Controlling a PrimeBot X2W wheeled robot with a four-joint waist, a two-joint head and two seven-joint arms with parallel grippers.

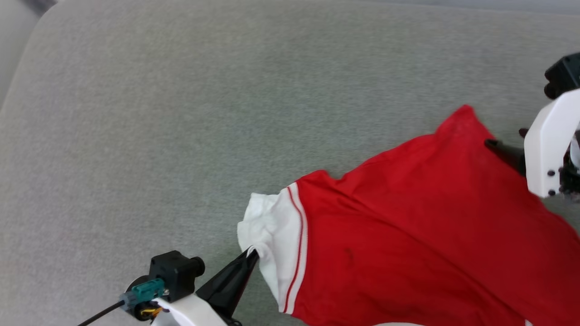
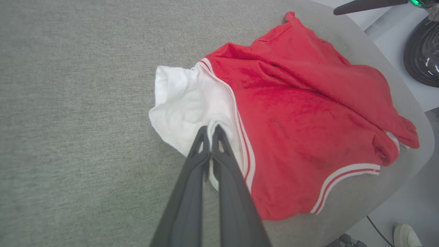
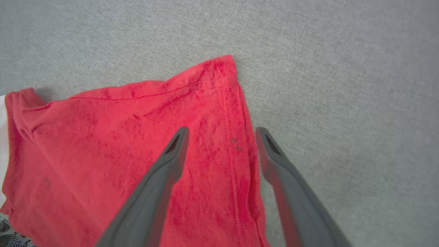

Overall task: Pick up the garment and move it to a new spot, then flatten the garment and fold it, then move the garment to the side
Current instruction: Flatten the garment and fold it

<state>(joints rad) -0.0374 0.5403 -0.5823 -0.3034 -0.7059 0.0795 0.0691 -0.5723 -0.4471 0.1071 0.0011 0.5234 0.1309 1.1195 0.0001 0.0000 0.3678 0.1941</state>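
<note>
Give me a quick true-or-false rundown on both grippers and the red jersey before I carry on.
1. The left gripper is shut on the white sleeve panel of the bright red thin-fabric jersey. True.
2. The right gripper is clamped on red fabric. False: its jaws stand open over the jersey's red edge.
3. The jersey lies on a grey textile surface. True.
4. The jersey is folded into a neat square. False: it lies spread and rumpled.
</note>
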